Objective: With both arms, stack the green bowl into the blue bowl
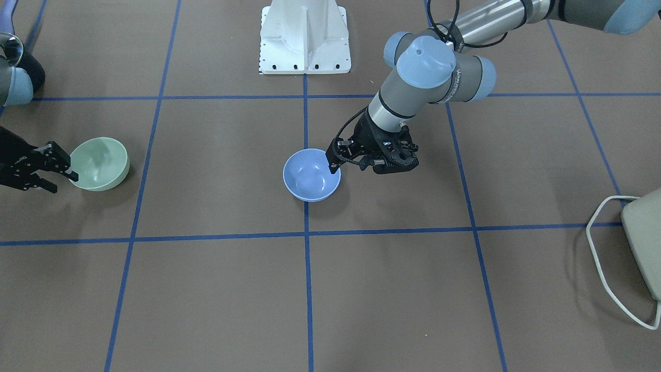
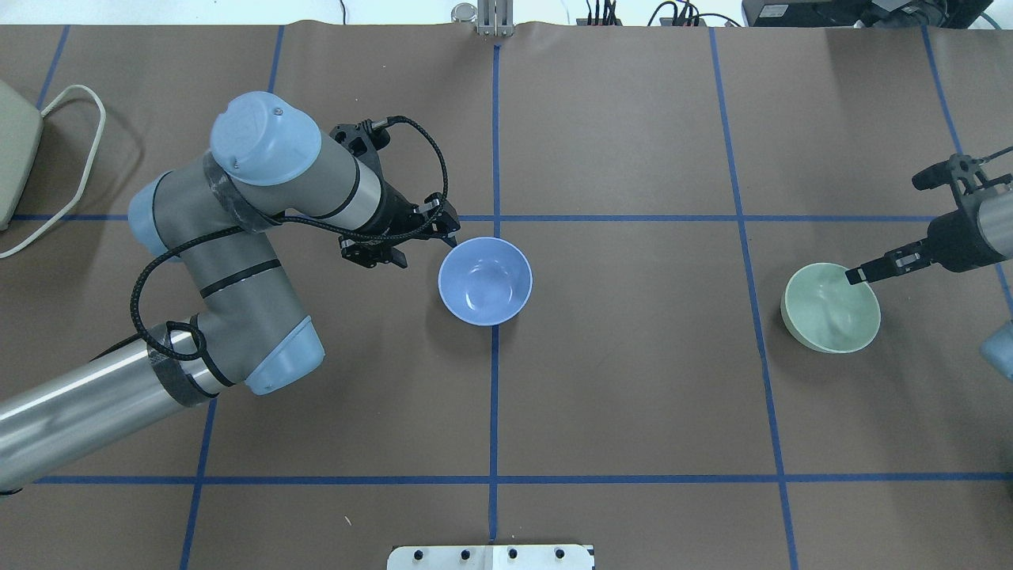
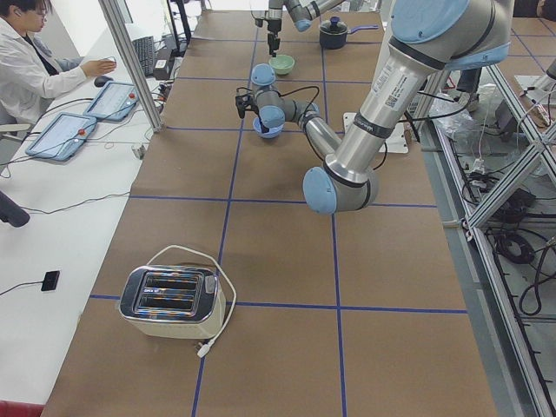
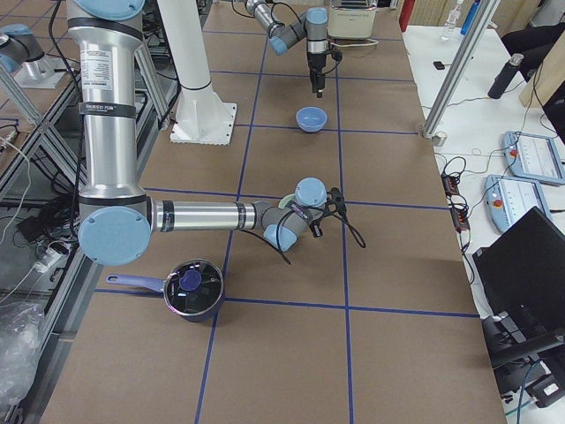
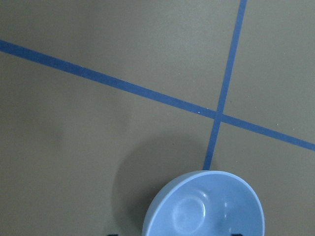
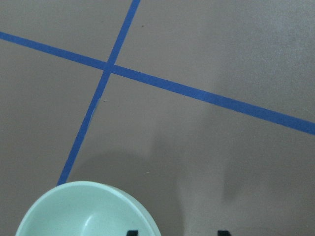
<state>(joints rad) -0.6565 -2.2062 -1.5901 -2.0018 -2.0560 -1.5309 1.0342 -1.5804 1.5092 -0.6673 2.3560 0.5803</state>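
The blue bowl stands upright at the table's middle, and also shows in the overhead view and the left wrist view. My left gripper is open and well above its rim, with one finger over the bowl and one outside. The green bowl sits far off on the robot's right side. My right gripper is open at its rim, with one finger over the bowl and one outside. Neither bowl is lifted.
A white pedestal base stands at the robot's side. A toaster with its cord sits at the left end of the table. A dark pot sits at the right end. Blue tape lines grid the brown table.
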